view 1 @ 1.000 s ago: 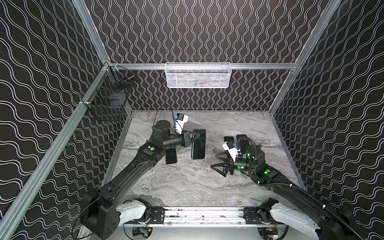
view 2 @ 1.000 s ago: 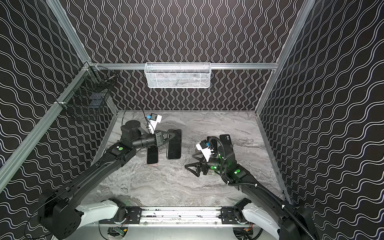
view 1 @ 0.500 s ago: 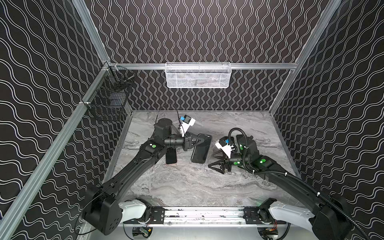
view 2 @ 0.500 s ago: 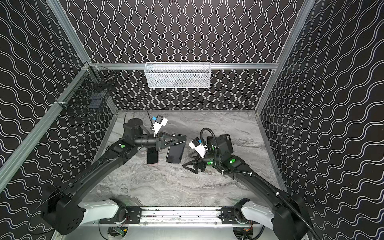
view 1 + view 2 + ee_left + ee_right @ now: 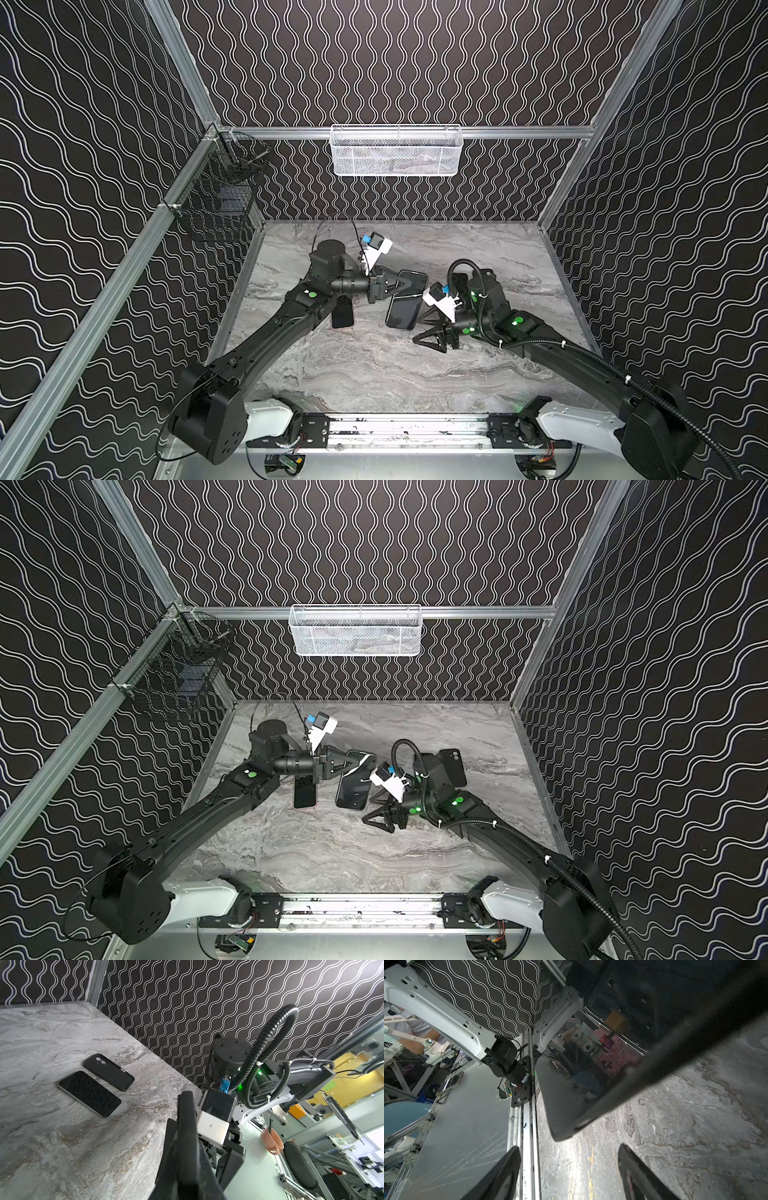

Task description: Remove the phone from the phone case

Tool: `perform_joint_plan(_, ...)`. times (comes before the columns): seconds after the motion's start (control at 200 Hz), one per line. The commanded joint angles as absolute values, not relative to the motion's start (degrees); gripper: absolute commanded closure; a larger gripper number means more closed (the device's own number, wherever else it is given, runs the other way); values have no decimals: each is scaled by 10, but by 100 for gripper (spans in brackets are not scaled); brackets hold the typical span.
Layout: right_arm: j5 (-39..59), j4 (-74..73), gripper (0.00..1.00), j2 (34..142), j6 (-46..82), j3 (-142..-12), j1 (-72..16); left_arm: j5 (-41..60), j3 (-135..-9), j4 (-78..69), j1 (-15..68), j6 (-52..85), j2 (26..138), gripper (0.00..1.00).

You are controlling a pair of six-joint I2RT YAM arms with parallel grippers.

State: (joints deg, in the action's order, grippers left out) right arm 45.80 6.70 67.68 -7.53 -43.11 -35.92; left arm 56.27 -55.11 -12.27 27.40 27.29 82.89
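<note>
A black phone in its phone case [image 5: 402, 309] [image 5: 353, 789] lies tilted mid-table in both top views, its far end raised. My left gripper [image 5: 409, 284] [image 5: 360, 763] is shut on that far end. In the left wrist view the case edge [image 5: 187, 1126] shows as a dark slab pinched between the fingers. My right gripper [image 5: 417, 331] [image 5: 371, 812] stands open just right of the phone's near corner, with nothing between its fingers. In the right wrist view the glossy screen [image 5: 571, 1088] hangs over the marble ahead of the spread fingertips [image 5: 508, 1169], and the right gripper [image 5: 569, 1167] is empty.
A second dark phone [image 5: 343, 318] [image 5: 304, 796] lies partly under the left arm. Behind the right arm lie a bare phone [image 5: 89, 1093] and an empty black case [image 5: 108, 1072] [image 5: 453, 764]. A white mesh basket [image 5: 395, 151] and a black wire basket [image 5: 220, 199] hang on the walls.
The left gripper has swung the cased phone to the right and tilted it. The right gripper has moved in toward the phone's near corner, and its jaws have narrowed somewhat.
</note>
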Motion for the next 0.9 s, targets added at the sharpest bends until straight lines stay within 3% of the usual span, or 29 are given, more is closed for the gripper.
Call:
perform_joint_plan(0.0, 477, 72, 27, 685, -93, -440, -364, 575, -550, -175, 273, 291, 829, 100)
perform_joint_plan(0.29, 485, 59, 39, 689, -88, -443, -367, 572, -542, -186, 273, 304, 834, 100)
perform_joint_plan(0.596, 489, 67, 60, 692, -93, -447, -367, 573, -538, -196, 272, 308, 838, 100)
perform_joint_plan(0.896, 494, 54, 67, 693, -89, -447, -367, 575, -534, -206, 272, 315, 838, 100)
